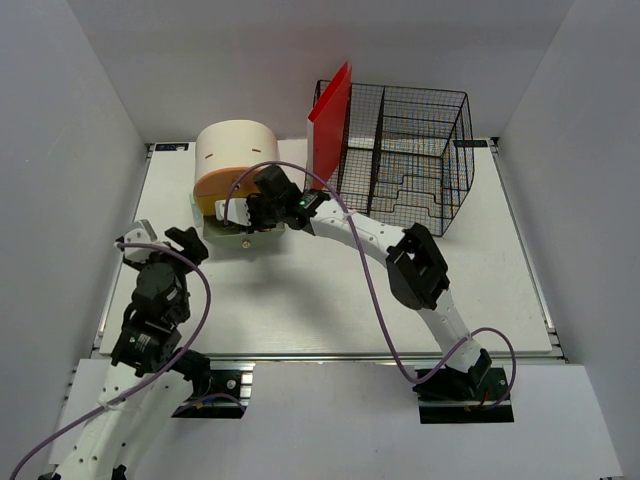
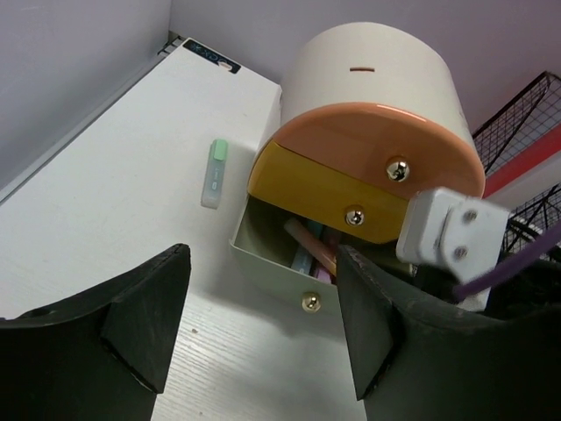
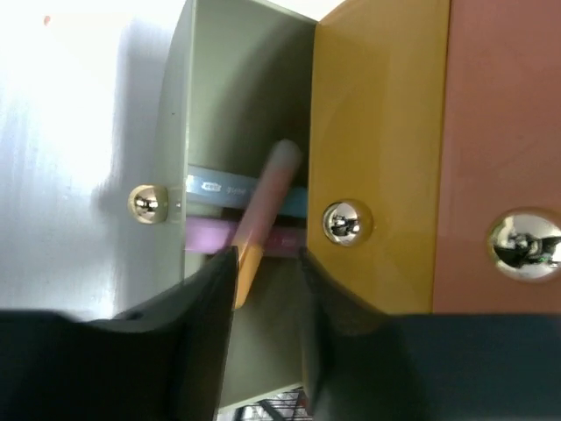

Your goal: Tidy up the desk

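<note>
Between the narrowly parted fingers of the right claw point(image 3: 267, 263) leans a slim pink-and-orange pencil point(image 3: 263, 215) in a pale drawer point(image 3: 175, 88); left claw point(image 2: 261, 263) gapes wide.

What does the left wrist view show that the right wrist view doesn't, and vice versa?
Left wrist only: a green-capped stick on the desk beside the drawer box, the basket edge, and the open left fingers. Right wrist only: the parted right fingers at the drawer's opening. Both: the open bottom drawer holding pens, under the shut yellow drawer.
</note>
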You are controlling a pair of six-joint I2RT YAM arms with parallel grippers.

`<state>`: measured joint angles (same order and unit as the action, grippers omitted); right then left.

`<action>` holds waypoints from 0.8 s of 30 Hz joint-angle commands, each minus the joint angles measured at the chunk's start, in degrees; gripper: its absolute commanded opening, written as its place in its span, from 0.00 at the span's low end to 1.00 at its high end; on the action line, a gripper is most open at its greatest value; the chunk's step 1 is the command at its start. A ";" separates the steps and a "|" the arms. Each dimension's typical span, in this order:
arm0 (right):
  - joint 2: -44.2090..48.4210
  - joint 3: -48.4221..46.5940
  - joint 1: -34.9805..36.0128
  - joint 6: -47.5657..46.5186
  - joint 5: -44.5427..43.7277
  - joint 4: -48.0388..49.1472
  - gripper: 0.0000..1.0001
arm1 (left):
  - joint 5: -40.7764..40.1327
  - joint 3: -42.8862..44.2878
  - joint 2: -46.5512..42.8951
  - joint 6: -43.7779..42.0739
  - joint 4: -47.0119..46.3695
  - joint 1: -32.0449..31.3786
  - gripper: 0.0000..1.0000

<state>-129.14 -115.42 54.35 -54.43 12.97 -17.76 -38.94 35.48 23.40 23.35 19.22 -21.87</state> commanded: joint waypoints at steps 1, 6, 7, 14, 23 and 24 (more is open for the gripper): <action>6.07 -2.97 -0.99 5.01 1.52 -1.39 0.14 | 2.02 -0.59 1.30 -0.59 -0.68 -0.10 0.76; 18.02 4.04 -5.55 23.64 15.80 -8.94 0.00 | 4.13 -0.51 6.37 2.64 -1.47 0.68 0.35; 22.75 6.67 -7.48 26.11 18.73 -9.92 0.00 | 4.39 0.28 7.96 3.53 -1.21 0.69 0.28; 47.29 38.75 -18.48 35.01 34.30 -7.12 0.00 | 8.26 10.72 27.83 9.43 2.40 5.42 0.14; 67.43 55.47 -24.11 33.70 37.57 -0.70 0.00 | 22.05 31.74 42.24 11.36 6.09 20.27 0.07; 69.62 56.08 -24.98 33.34 37.57 -0.09 0.00 | 25.28 34.36 42.78 11.54 6.09 22.81 0.07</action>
<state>-64.29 -60.07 31.00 -20.21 48.03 -22.26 -21.58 64.01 64.93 33.54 23.70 -3.27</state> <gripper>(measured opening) 0.014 0.091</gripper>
